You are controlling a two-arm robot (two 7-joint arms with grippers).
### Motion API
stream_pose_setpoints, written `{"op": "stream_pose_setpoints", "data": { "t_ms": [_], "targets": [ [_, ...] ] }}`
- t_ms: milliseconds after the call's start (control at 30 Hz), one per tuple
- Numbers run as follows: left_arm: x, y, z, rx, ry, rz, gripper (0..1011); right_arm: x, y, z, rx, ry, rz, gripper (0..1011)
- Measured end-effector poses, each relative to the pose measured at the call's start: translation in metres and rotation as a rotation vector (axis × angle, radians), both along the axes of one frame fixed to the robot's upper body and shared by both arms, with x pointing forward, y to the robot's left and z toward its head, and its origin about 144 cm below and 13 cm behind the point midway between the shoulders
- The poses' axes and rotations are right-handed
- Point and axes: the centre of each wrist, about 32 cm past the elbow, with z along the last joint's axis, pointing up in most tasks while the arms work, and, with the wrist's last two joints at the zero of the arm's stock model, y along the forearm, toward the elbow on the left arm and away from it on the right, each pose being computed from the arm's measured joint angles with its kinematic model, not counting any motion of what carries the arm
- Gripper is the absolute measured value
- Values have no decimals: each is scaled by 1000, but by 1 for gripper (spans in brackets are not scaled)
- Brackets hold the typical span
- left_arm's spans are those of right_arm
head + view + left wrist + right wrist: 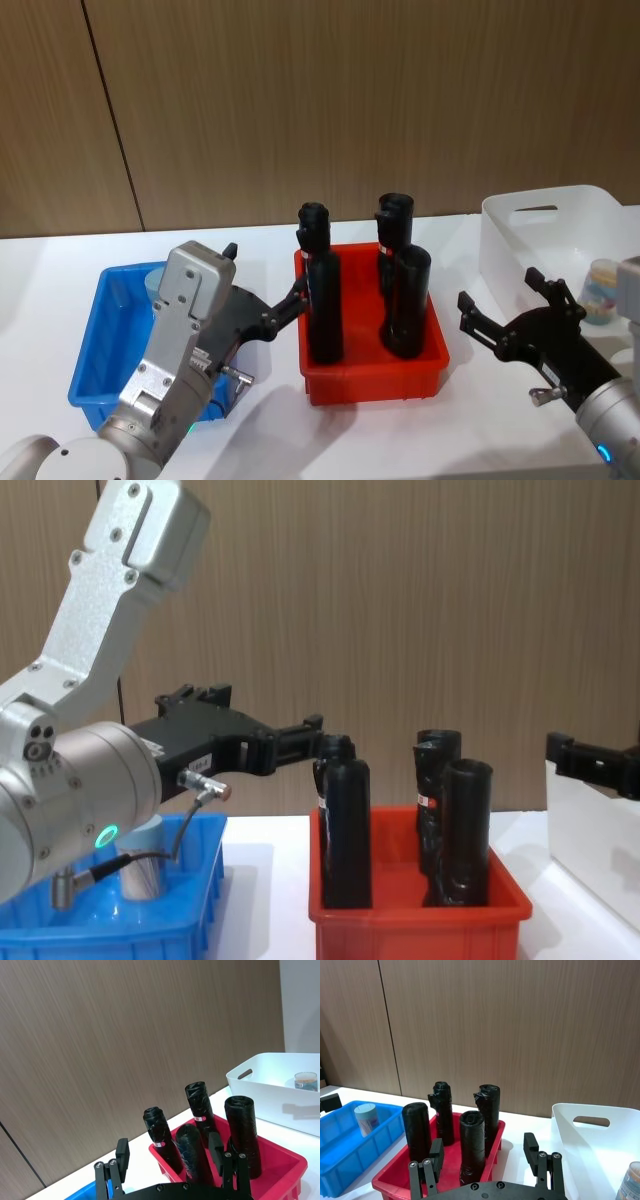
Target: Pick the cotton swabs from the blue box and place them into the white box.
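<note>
left gripper (265, 272) is hovering open beside blue box (95, 340), needing to move over to cotton swabs (366, 1117); right gripper (500, 290) idling open by white box (500, 240)

Tall black cylinders (323, 300) in the red bin (375, 385) are standing between blue box (90, 350) and white box (500, 250), blocking low passage.

Both arms reach forward, left gripper (267, 272) at near left and right gripper (498, 290) at near right, jaws spread, holding nothing.

no readable text, labels or numbers
</note>
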Motion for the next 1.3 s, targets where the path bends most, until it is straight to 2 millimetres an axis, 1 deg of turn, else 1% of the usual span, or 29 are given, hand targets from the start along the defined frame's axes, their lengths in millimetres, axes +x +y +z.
{"op": "stream_pose_setpoints", "data": {
  "t_ms": [767,1100,1300],
  "targets": [
    [0,0,0,0,0,0,1003,1,-1,0,-2,2,2,1002],
    [0,0,0,0,0,0,1003,16,-10,-3,-5,30,20,1001],
    [0,0,0,0,0,0,1003,31,-17,-5,-10,52,51,1002]
  ]
}}
